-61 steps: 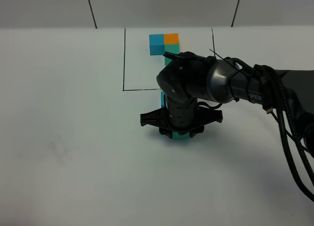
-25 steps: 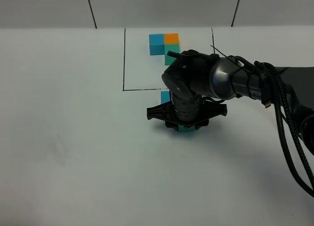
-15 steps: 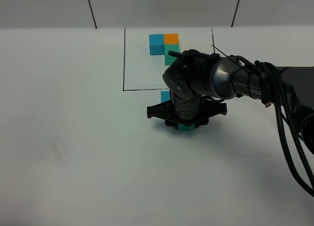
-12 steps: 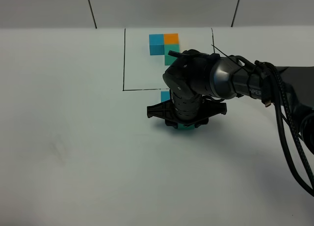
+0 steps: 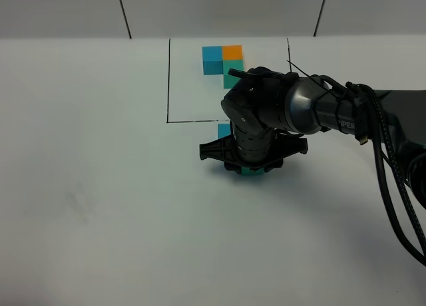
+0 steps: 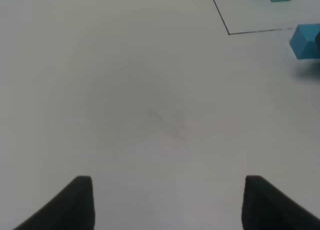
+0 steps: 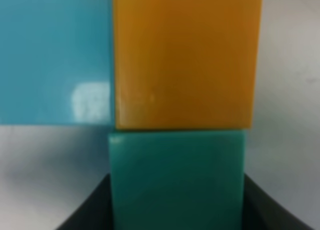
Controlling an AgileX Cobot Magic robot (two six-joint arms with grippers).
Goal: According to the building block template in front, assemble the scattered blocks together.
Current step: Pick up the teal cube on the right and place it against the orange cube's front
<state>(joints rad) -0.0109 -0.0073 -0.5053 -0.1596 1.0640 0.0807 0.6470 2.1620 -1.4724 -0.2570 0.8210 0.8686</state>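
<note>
white desk (image 5: 100, 186) carries everything; 2 dark seams run down the grey wall behind its far edge. the building block template (image 5: 223, 61) sits near the far edge, inside a thin black drawn rectangle (image 5: 168, 80): sky-blue and orange side by side, teal-green on the near side of the orange. the scattered blocks lie just outside the rectangle's near line. the right gripper (image 5: 247, 171) stands straight down over them and its wrist body hides most of the group from the high camera; only a sliver of the sky-blue cube (image 5: 223, 130) and a bit of the teal-green cube (image 5: 250, 174) show. the right wrist view shows the sky-blue cube against the orange cube (image 7: 185, 55), and the teal-green cube touching the orange one, with the right fingers clamped on the teal-green cube. the left gripper (image 6: 167, 205) hovers over bare desk well to the left, fingertips (image 6: 80, 200) apart, nothing between them.
</note>
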